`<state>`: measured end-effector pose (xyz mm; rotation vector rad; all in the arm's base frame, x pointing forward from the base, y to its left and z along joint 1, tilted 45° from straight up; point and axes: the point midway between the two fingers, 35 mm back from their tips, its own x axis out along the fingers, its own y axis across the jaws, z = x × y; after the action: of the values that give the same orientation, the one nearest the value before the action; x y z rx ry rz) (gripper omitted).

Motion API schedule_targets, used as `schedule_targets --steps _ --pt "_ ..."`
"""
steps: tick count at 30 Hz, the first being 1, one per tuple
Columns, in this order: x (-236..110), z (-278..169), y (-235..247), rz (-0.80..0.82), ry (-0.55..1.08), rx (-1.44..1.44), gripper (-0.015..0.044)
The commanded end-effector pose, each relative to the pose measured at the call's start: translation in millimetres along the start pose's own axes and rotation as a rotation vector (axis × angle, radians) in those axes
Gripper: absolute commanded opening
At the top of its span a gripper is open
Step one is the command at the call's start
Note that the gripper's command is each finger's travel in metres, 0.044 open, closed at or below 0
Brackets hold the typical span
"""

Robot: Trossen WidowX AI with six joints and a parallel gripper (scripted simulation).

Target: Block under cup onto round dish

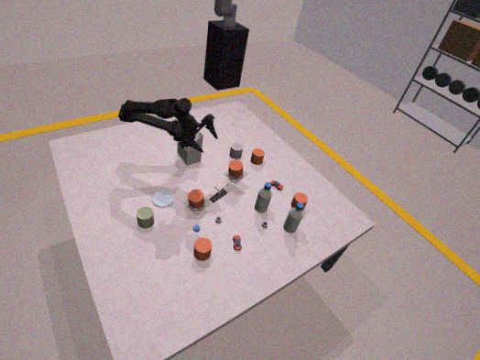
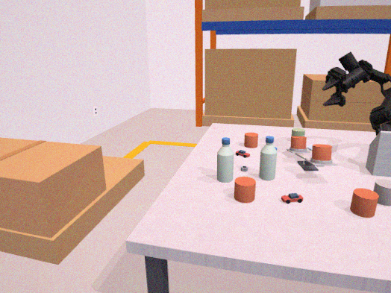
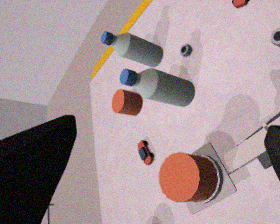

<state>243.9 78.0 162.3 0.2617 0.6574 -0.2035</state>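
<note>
A small balance point(image 1: 220, 192) point(image 2: 307, 164) stands mid-table with an orange cup on each end. One cup point(image 1: 235, 169) point(image 2: 321, 152) point(image 3: 186, 177) is on the end nearer the arm's base. The other cup point(image 1: 196, 199) point(image 2: 298, 142) is on the end nearer the pale round dish point(image 1: 163, 199). No block is in sight. My gripper point(image 1: 211, 127) point(image 2: 333, 90) is open and empty. It hangs in the air beside the arm's base, above and behind the nearer cup. In the wrist view one dark finger shows at the lower left. I cannot tell which way the beam tilts.
Loose orange cups point(image 1: 257, 156) point(image 1: 202, 248) point(image 1: 299, 200), a grey cup point(image 1: 236, 150) and a green cup point(image 1: 145, 216) stand around. Two bottles point(image 1: 263, 198) point(image 1: 293, 217), two toy cars point(image 1: 276, 185) point(image 1: 236, 242) and small nuts point(image 1: 218, 219) lie to the right. The arm's grey base block point(image 1: 190, 154) is behind.
</note>
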Motion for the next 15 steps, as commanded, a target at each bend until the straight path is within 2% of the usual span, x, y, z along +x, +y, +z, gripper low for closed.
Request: schedule_targets --steps 1,15 --pt "3.5 -16.2 -5.6 -0.054 0.030 -0.128 0.0440" --pt "5.0 -53.3 -21.9 -0.199 0.096 -0.557 0.0440"
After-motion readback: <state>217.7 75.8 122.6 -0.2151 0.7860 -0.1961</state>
